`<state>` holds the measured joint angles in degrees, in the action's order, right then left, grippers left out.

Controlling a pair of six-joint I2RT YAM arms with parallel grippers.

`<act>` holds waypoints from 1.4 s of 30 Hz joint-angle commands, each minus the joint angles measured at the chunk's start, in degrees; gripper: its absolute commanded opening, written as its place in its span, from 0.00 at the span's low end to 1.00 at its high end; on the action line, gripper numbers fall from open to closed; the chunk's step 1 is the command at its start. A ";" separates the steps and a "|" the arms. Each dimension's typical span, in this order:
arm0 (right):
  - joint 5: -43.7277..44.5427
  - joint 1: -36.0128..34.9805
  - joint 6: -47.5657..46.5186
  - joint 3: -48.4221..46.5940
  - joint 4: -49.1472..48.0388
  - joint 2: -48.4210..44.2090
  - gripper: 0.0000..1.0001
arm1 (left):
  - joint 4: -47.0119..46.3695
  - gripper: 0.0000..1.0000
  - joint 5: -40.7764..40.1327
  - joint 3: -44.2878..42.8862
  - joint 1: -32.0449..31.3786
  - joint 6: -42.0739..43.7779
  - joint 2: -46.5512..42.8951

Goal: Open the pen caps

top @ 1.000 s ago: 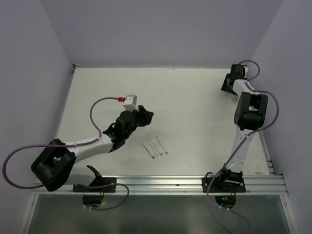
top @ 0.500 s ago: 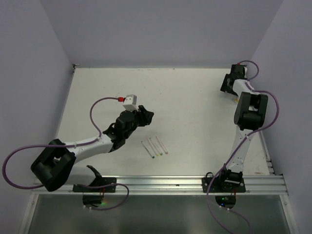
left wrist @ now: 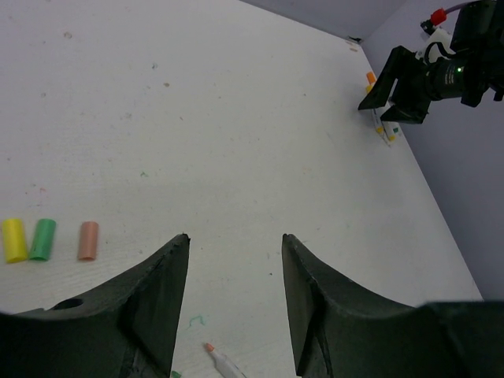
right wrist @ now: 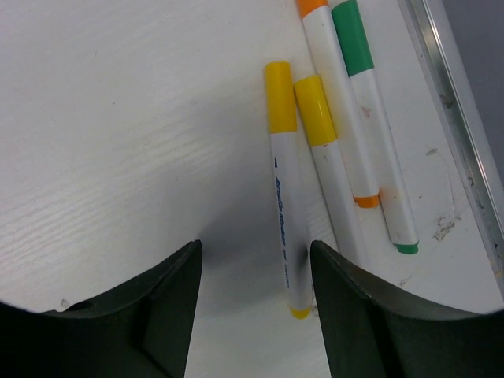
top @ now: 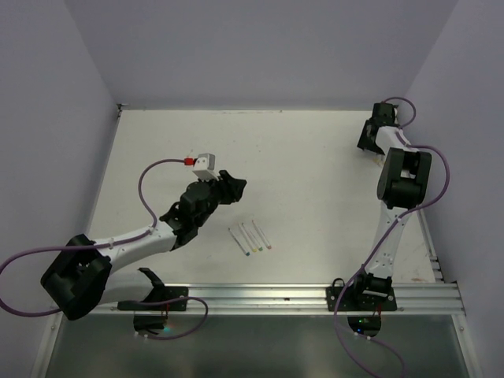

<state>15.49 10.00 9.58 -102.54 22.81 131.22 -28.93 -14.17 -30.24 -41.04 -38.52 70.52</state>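
Bright, even light, sharp focus, soft shadow beneath the right end effector (right wrist: 253, 246)

The left arm (top: 130, 236) reaches forward and to the right from its base, elbow low, forearm slanting toward the middle. The left gripper (top: 229, 187) points ahead with its two dark fingers (left wrist: 153, 295) spread apart and nothing between them (the wrist view shows the gap plainly). The right arm (top: 386, 228) stands tall and stretches far forward; the right gripper (top: 368, 143) tips downward, jaws likewise parted, gripping nothing
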 commanded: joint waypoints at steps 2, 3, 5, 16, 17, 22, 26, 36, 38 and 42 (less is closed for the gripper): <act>-0.81 0.11 -0.10 -2.75 3.12 0.97 0.60 | -2.71 0.54 -1.65 0.62 -0.10 -0.59 -1.09; -1.16 0.19 0.17 -2.84 3.64 1.14 0.60 | -2.63 0.54 -1.56 0.53 -0.01 -0.50 -1.17; -2.91 1.16 1.04 -2.49 4.35 1.23 0.60 | -2.63 0.55 -1.38 0.62 -0.01 -0.59 -1.35; -3.53 1.25 0.79 0.23 5.41 0.18 0.38 | -2.54 0.56 -1.30 0.88 -0.01 -0.41 -1.97; -3.71 1.25 1.05 0.41 5.58 0.00 0.35 | -2.62 0.56 -1.38 1.06 -0.01 -0.50 -1.88; -6.35 1.25 1.49 1.90 5.94 -0.78 0.00 | -2.63 0.56 -0.94 0.62 -0.01 -0.68 -0.83; -4.68 0.29 1.67 4.80 4.53 -4.12 0.00 | 1.58 0.56 1.33 -3.15 -0.01 0.11 0.40; -2.12 -16.84 3.86 24.63 2.16 -31.87 0.00 | 24.60 0.56 12.32 -16.78 -0.01 0.29 1.91; -7.62 -20.26 5.44 29.22 0.93 -39.41 0.00 | 26.28 0.57 12.50 -17.31 -0.01 0.20 -0.38; -17.57 -26.77 6.94 41.77 -2.50 -51.65 0.00 | 33.22 0.59 16.17 -19.68 1.39 -0.32 -2.58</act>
<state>6.11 -14.72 14.39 -67.53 22.90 86.87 -2.94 -2.57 -46.09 -40.80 -38.39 70.39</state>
